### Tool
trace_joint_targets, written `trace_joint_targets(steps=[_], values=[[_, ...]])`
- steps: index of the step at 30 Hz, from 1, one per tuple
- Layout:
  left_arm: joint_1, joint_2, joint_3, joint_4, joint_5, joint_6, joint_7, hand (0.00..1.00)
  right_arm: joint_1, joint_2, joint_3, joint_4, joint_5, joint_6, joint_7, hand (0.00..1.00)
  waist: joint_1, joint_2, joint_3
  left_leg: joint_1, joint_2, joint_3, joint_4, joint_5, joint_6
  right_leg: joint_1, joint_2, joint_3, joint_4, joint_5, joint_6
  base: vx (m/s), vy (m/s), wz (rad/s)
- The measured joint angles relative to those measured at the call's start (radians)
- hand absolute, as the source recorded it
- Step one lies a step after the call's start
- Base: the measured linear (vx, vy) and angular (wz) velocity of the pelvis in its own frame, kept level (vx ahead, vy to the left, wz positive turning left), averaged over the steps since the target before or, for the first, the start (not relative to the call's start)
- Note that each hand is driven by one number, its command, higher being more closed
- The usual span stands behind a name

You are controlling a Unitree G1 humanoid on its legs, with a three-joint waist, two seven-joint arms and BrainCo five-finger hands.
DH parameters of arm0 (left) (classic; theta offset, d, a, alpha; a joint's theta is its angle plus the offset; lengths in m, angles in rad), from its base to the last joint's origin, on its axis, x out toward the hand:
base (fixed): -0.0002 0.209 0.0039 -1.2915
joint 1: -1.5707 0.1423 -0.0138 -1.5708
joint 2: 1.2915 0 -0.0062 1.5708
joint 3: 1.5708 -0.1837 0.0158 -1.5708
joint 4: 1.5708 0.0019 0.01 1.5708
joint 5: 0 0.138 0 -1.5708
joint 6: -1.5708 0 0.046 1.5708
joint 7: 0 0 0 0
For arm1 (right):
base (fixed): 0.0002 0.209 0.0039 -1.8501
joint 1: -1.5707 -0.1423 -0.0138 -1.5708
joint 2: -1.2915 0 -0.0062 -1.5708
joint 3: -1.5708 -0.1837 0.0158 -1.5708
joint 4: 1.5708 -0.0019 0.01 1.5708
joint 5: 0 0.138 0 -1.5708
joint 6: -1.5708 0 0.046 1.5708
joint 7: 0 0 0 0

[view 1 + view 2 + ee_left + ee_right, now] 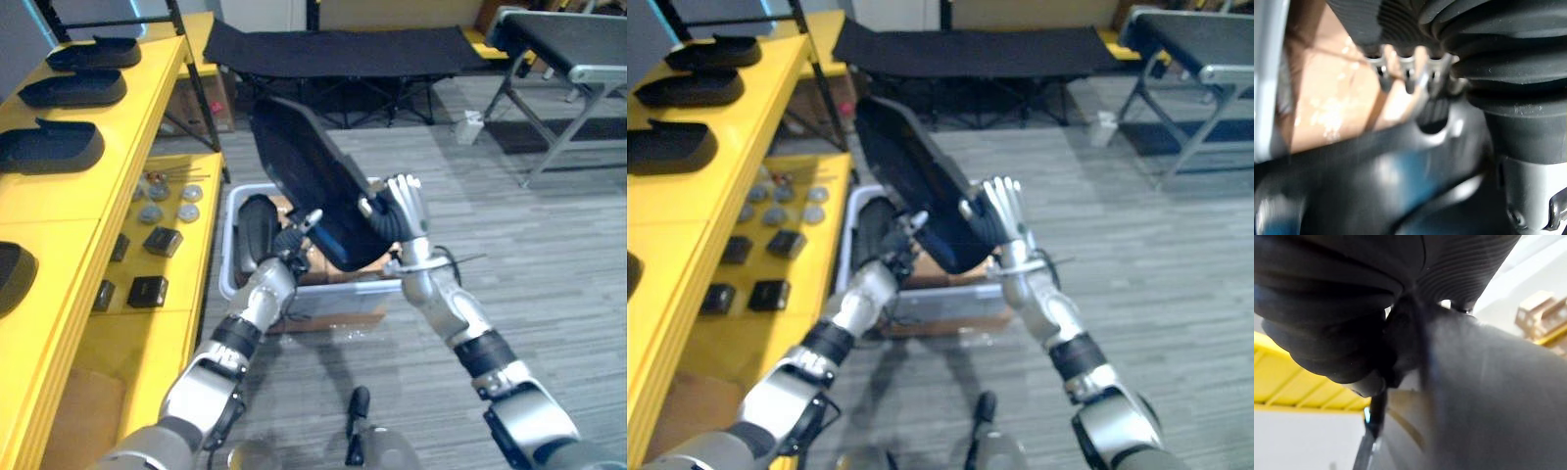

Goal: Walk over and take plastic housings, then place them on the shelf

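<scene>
Just above white bin with cardboard, black housing between left hand and right hand, fingers straight.

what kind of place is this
Probably a workshop or small factory floor: a yellow shelf holds dark housings and small parts, a grey bin sits on the floor, and a conveyor stands at the far right.

The yellow shelf has two levels. On the top level, four black housings lie in a row. On the lower level lie small black boxes and round grey discs. A white bin sits on the grey floor just beside the shelf. A black cot stands farther back.
</scene>
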Motion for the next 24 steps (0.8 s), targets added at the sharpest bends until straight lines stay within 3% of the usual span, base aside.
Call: trace_joint_targets(steps=[1, 2, 7, 15, 19, 21, 22, 24], values=[[0.001, 0.0, -0.002, 0.0, 0.0, 0.0, 0.0, 0.0, 0.0, 0.004, 0.0, 0.009, 0.005, 0.002, 0.0, 1.0, 0.001, 0.0, 0.0, -0.001, -0.001, -0.003, 0.0, 0.001, 0.0, 0.0, -0.001, -0.002, 0.0, 0.0, 0.0, 0.04, 0.058, 0.12], [0.002, -0.001, -0.007, 0.0, -0.001, 0.0, 0.0, 1.0, 0.0, 0.008, 0.001, 0.02, 0.02, 0.002, 0.0, 1.0, 0.002, 0.0, 0.0, -0.004, -0.002, -0.007, 0.0, 0.003, 0.001, 0.0, -0.003, -0.004, 0.0, 0.0, 0.0, 0.04, 0.072, 0.11], [0.016, 0.011, -0.024, 0.0, -0.039, -0.015, -0.008, 1.0, 0.0, 0.033, 0.022, 0.041, 0.071, 0.009, -0.009, 1.0, 0.017, 0.0, 0.0, -0.01, -0.01, -0.012, 0.0, 0.004, 0.002, 0.0, -0.01, -0.007, 0.0, 0.002, 0.002, 0.03, 0.067, 0.05], [0.057, 0.012, -0.004, -0.03, -0.039, -0.093, -0.023, 1.0, 0.0, 0.064, 0.06, 0.039, 0.116, 0.007, -0.029, 1.0, 0.022, -0.001, -0.001, -0.002, -0.007, -0.003, 0.007, 0.003, 0.003, 0.001, -0.006, 0.006, 0.0, 0.005, 0.004, 0.0, 0.047, -0.04], [0.13, 0.016, 0.048, -0.084, -0.038, -0.123, -0.011, 1.0, 0.009, 0.094, 0.082, 0.038, 0.116, -0.032, -0.006, 1.0, 0.013, -0.001, -0.024, 0.035, 0.003, 0.05, -0.003, 0.0, -0.002, 0.0, 0.008, 0.051, 0.0, 0.006, 0.003, 0.0, 0.036, -0.36], [0.166, 0.016, 0.057, -0.114, -0.039, -0.13, -0.011, 1.0, 0.024, 0.094, 0.086, 0.038, 0.115, -0.075, 0.004, 1.0, 0.004, -0.004, -0.037, 0.051, 0.005, 0.072, -0.007, -0.002, -0.005, 0.001, 0.013, 0.061, -0.001, 0.006, 0.003, 0.01, 0.036, -0.27], [0.171, 0.015, 0.057, -0.119, -0.039, -0.133, -0.011, 1.0, 0.029, 0.094, 0.086, 0.039, 0.115, -0.088, 0.004, 0.0, 0.003, -0.004, -0.037, 0.056, 0.005, 0.076, -0.008, -0.003, -0.005, 0.001, 0.013, 0.068, -0.003, 0.004, 0.004, -0.02, 0.039, -0.18], [0.195, 0.007, 0.057, -0.144, -0.037, -0.141, -0.011, 1.0, 0.045, 0.096, 0.076, 0.038, 0.115, -0.132, 0.001, 0.0, -0.004, -0.005, -0.037, 0.061, 0.004, 0.082, -0.007, -0.004, -0.004, 0.001, 0.013, 0.076, -0.009, -0.009, -0.005, -0.05, 0.047, -0.13]])
